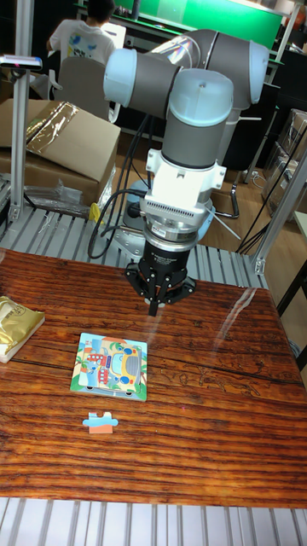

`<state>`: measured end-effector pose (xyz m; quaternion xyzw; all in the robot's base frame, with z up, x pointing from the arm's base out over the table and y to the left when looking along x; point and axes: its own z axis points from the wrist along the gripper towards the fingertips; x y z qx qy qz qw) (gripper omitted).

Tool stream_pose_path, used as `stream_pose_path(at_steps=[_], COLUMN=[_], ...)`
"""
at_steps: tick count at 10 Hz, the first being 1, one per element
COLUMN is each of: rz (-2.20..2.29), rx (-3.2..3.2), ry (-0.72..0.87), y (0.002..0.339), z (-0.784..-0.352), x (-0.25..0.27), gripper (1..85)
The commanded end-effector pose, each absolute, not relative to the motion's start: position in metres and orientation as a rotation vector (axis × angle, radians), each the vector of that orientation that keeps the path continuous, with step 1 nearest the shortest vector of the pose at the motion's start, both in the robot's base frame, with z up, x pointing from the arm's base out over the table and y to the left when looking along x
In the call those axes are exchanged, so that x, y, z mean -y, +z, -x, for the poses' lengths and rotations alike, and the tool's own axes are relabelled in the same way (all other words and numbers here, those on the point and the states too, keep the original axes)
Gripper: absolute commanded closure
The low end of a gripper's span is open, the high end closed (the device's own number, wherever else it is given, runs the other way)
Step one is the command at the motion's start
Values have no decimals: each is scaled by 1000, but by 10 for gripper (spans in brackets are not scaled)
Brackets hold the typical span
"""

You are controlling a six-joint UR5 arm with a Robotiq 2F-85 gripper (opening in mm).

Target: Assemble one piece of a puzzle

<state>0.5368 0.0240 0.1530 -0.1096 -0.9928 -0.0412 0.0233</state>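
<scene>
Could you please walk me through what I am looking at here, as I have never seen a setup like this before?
Gladly. There is one picture, taken by a fixed camera standing in front of the table and looking slightly down on it. The big grey machine is a robot arm with several joints. At its lower end sits a black pincer with two thin fingers; they look shut together and hold nothing, hanging above the wooden table.

On the table lies a square puzzle board with a cartoon bus picture. Just in front of it, apart from it, lies one loose puzzle piece, blue and orange. At the left edge sits a gold packet, only partly in view.

The puzzle piece has not yet been picked up. Behind the table are cardboard boxes and a seated person.
</scene>
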Motion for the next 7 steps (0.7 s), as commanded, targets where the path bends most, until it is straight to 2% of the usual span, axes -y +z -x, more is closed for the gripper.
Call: stream_pose_path(at_steps=[1, 7], rz=[375, 331], rx=[3071, 3081], ry=[-170, -158], y=[155, 155], z=[-539, -539], x=[-30, -28], gripper=[843, 843])
